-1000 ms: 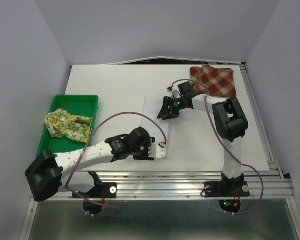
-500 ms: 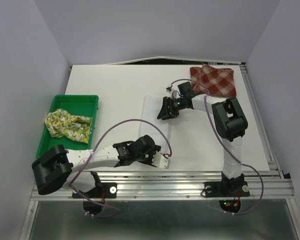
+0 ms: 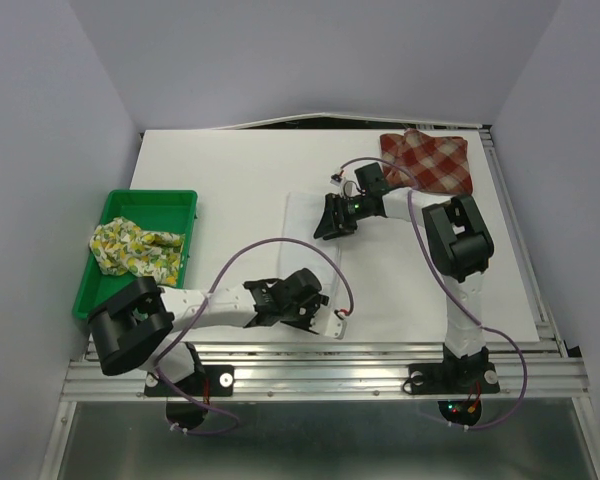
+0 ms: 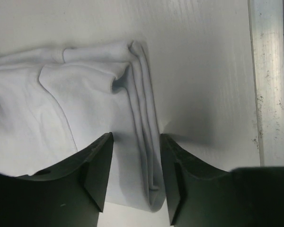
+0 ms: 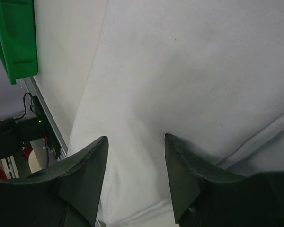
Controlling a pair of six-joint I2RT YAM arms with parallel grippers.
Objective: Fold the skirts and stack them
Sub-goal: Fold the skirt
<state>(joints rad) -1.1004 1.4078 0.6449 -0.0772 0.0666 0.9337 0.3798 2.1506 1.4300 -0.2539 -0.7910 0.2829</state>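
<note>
I reckon the plain white cloth skirt (image 4: 85,94) is being folded. Its layered edge lies between the left gripper's (image 4: 136,142) half-parted jaws. The right gripper (image 5: 136,139) hovers above it, jaws apart and empty. Both must pinch next.

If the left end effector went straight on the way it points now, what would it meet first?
Most likely the plain white cloth skirt: its thick folded edge lies right between the open jaws of the left end effector, with the white table just under it. Depth is hard to judge.
</note>
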